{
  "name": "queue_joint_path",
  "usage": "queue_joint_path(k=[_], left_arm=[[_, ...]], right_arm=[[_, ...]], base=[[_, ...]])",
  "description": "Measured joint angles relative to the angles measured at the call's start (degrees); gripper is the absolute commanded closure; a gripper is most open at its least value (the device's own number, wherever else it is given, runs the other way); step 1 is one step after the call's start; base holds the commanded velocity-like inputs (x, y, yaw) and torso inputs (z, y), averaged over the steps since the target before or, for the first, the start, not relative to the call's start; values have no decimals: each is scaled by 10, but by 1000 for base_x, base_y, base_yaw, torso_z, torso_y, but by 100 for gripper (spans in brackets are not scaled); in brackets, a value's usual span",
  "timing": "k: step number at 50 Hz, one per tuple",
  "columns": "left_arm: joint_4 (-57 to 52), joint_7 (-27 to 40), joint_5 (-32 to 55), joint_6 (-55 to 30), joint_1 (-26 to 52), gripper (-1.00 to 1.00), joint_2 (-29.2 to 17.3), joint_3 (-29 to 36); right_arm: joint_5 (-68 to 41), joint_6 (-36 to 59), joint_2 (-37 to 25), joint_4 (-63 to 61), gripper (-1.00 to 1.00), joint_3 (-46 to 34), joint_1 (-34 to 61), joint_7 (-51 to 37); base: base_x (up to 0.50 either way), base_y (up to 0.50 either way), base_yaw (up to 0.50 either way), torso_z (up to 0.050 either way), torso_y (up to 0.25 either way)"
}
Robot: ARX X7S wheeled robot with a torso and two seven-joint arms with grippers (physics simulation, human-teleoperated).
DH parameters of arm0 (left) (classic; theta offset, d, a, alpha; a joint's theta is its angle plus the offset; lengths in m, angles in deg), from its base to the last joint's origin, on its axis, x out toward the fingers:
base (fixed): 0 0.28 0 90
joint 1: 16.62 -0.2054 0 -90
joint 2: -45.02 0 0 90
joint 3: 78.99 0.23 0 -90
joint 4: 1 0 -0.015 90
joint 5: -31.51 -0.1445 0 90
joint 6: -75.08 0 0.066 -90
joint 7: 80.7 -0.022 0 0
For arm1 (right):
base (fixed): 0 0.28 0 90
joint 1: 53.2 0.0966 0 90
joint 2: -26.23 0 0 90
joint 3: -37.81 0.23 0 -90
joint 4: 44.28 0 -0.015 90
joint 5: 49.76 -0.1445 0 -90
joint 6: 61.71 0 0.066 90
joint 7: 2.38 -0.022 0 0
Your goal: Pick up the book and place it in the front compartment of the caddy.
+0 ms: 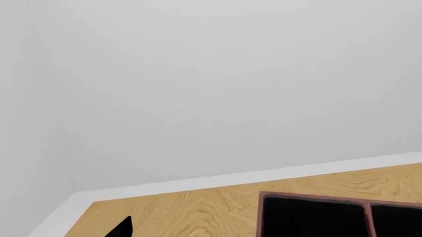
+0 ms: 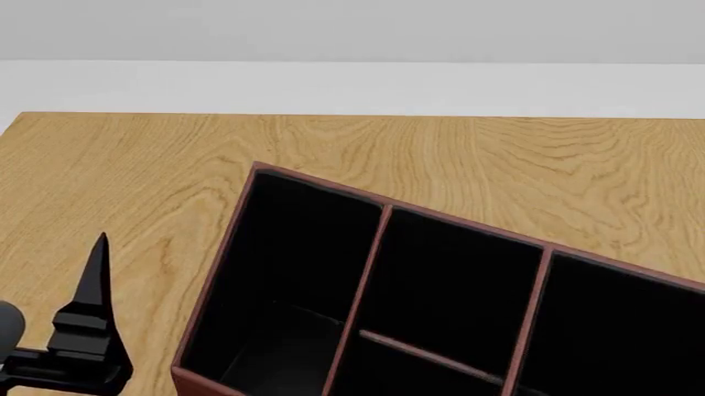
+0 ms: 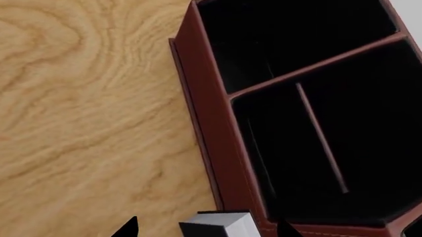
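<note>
Leather-look red-brown caddy [image 3: 218, 148] sat on grained wood table [image 3: 86, 108]; right gripper [image 3: 205, 228] was open over the white-edged book [image 3: 221, 224]; left gripper's [image 2: 94, 285] jaws unclear

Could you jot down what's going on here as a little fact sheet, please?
surface: wooden table
caddy: red-brown box, black inside, thin dividers; cells in view look empty
book: white page edges, at the right hand, just outside the caddy wall
right hand state: seems open over the book, though only fingertips show
left hand: beside the caddy, holding nothing visible
book in caddy: not yet
</note>
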Motion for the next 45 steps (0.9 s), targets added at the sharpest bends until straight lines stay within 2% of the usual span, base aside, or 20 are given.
queue_joint_path(k=[45], left_arm=[[6,8,3,11,7,-100,-7,15]], right_arm=[[176,55,13,51,-100,43,-95,145]], base=[[0,0,0,0,0]])
